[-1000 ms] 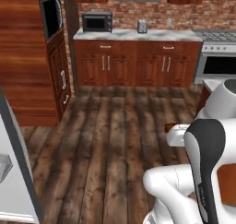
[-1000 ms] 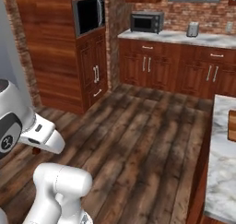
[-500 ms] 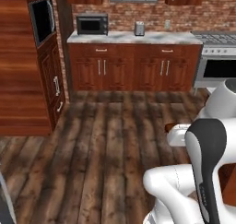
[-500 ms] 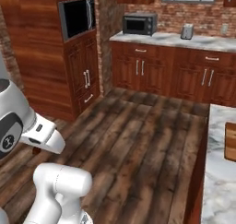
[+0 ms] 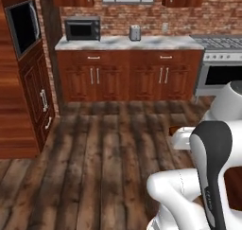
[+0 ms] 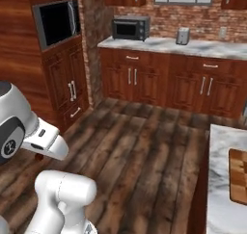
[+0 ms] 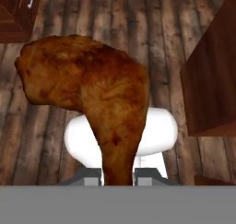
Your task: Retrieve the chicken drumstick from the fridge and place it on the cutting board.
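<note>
In the hand view the reddish-brown chicken drumstick (image 7: 92, 89) stands close to the camera, thick end up. Its thin bone end is pinched between the fingertips of my gripper (image 7: 117, 174), which is shut on it. In the left base view the hand (image 5: 182, 138) hangs low beside the arm over the wooden floor, with a small reddish bit of the drumstick (image 5: 174, 129) at its tip. The checkered wooden cutting board (image 6: 238, 182) lies on the marble island at the right edge of the right base view, well away from the hand (image 6: 48, 144). The fridge is out of view.
A back counter (image 5: 127, 43) carries a microwave (image 5: 82, 29) and a toaster (image 5: 135, 32), with a stove (image 5: 220, 58) to its right. A tall cabinet with a wall oven (image 5: 22, 23) stands on the left. The marble island (image 6: 221, 151) rises at the right, with dark plank floor (image 5: 104, 148) between.
Both base views have shifted: the base has moved, sliding the cabinets across the picture, and the grey edge at the left has gone. The drumstick stays in the shut gripper.
</note>
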